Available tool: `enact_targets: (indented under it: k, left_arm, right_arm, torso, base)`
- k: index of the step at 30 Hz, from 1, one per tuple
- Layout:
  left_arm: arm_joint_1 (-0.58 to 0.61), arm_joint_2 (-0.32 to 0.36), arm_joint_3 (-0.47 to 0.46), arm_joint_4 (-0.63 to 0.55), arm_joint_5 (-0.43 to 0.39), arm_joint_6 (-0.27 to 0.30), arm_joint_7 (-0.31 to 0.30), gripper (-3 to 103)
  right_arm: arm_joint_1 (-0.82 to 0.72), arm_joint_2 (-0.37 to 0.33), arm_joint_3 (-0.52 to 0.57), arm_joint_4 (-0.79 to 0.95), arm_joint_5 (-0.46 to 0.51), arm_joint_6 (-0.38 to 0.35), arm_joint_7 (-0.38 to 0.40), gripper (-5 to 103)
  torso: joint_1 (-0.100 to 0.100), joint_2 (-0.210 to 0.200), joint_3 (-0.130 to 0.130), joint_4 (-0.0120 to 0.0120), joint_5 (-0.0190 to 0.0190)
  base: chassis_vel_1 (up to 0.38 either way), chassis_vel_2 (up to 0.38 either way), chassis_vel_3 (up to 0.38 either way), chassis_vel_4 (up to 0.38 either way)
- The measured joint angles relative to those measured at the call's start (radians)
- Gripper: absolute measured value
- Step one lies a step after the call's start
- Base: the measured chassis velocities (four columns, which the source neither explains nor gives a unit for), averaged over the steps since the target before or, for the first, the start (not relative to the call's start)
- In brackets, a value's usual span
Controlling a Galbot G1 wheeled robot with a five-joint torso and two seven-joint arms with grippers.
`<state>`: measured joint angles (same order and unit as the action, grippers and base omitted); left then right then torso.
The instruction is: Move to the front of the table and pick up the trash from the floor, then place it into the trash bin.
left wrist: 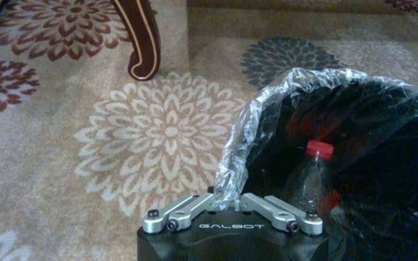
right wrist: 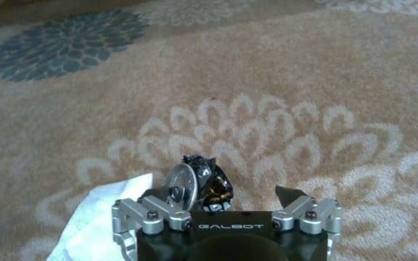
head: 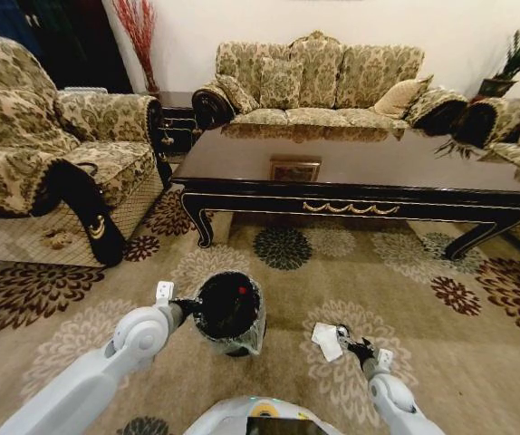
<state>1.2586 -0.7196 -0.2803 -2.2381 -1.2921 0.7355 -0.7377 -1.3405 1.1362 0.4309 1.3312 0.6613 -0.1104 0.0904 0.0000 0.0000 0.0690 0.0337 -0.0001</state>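
While the robot is facing the table (head: 360,172) in the head view, its left gripper (head: 186,308) is reaching to the rim of the bin (head: 230,313), which is standing on the floor (head: 477,362) just in front of the robot. The right gripper (head: 351,344) is hanging low over the carpet, touching the paper (head: 326,341).

From the left wrist, the left gripper (left wrist: 231,209) is pinching the bin's (left wrist: 383,179) clear liner (left wrist: 267,114) with its fingers narrowed together, and a red-capped bottle (left wrist: 312,176) is standing inside.

From the right wrist, the right gripper (right wrist: 227,198) is spreading wide around a small black-and-white object (right wrist: 202,182), with the paper (right wrist: 100,217) lying just beside one finger.
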Motion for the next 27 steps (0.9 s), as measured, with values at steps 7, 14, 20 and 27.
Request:
enact_targets:
  k: [7, 14, 20, 27]
  left_arm:
    - [0.002, 0.001, -0.004, 0.000, 0.000, 0.000, 0.000, 2]
    - [-0.006, 0.001, 0.002, 0.004, 0.000, 0.000, -0.001, 2]
    - [-0.023, 0.001, 0.017, 0.011, 0.001, 0.000, -0.002, 2]
    - [-0.026, 0.001, 0.025, 0.006, 0.000, 0.000, -0.009, 2]
  right_arm:
    - [0.007, 0.006, -0.006, -0.012, 0.009, 0.000, -0.015, 86]
    - [0.001, 0.011, -0.006, -0.011, 0.009, 0.002, -0.023, 65]
    - [-0.005, 0.010, 0.000, -0.009, 0.008, 0.009, -0.027, 45]
    - [-0.016, 0.006, 0.007, 0.009, 0.008, 0.016, -0.029, 39]
  torso:
    - [0.000, 0.000, 0.000, 0.0003, 0.0000]
    - [0.000, 0.000, 0.000, 0.0001, -0.0001]
    - [0.000, 0.000, 0.000, -0.0002, -0.0003]
    - [0.000, 0.000, 0.000, -0.0001, 0.0003]
  base:
    - [0.000, 0.000, 0.000, 0.000]
    - [0.000, 0.000, 0.000, 0.000]
    - [0.000, 0.000, 0.000, 0.000]
    - [0.000, 0.000, 0.000, 0.000]
